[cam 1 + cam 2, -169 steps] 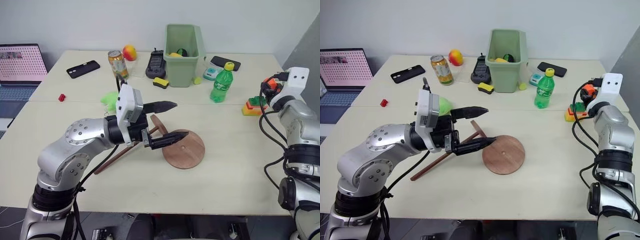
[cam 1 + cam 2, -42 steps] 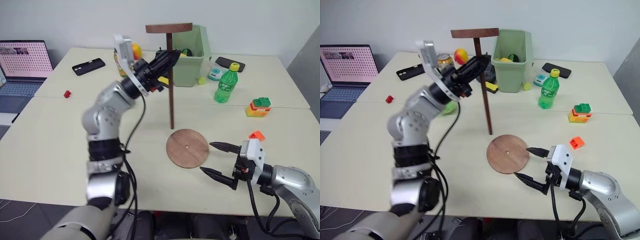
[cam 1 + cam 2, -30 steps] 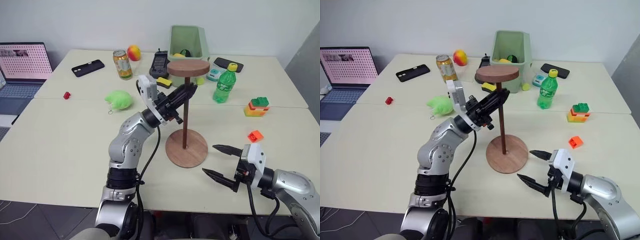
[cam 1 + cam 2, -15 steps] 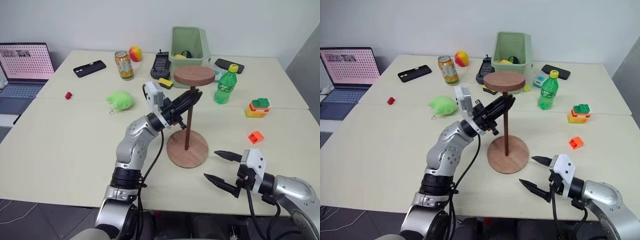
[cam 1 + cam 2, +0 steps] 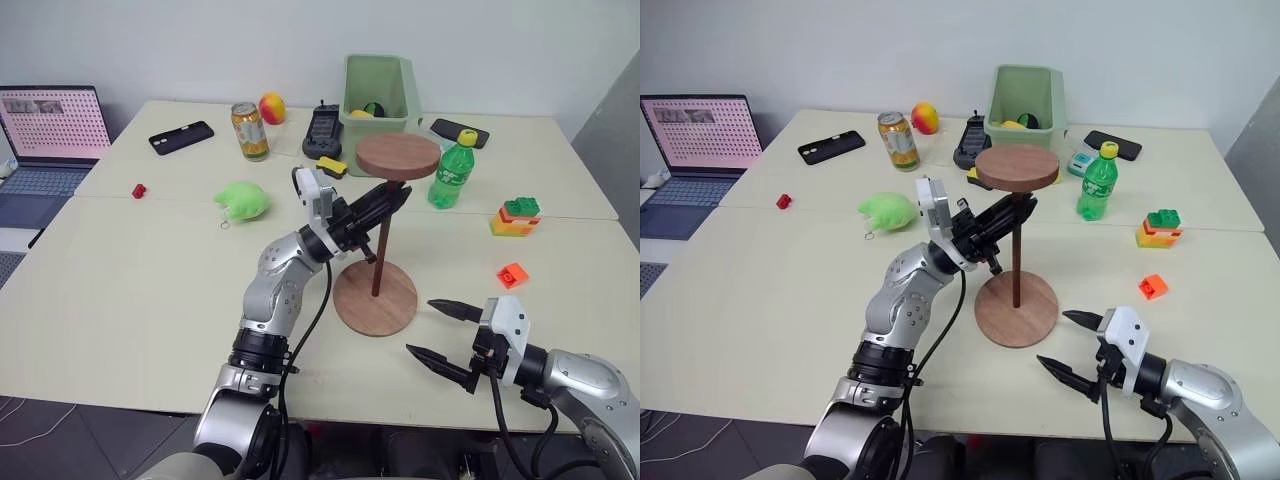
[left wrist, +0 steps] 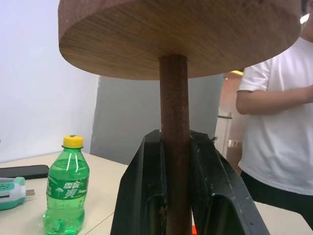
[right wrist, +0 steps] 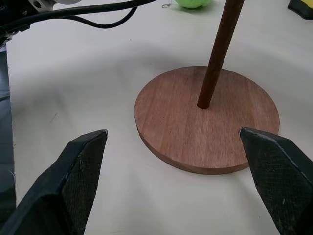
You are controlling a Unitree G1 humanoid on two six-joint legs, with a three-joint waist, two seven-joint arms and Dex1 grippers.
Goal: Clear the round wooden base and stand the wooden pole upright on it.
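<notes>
The left pincer [image 5: 385,203] is clenched on the wooden pole [image 5: 380,245], which stands with its lower tip at the middle of the round wooden base [image 5: 375,298] near the front centre of the worktop [image 5: 130,290]. To finish this step well, I think the pincer should hold the pole straight, press it down gently, then let go slowly so it does not tip. The long axis of the pole is almost vertical, with the disc end pointing up. The right pincer [image 5: 448,335] is released, wide apart, just right of the base.
</notes>
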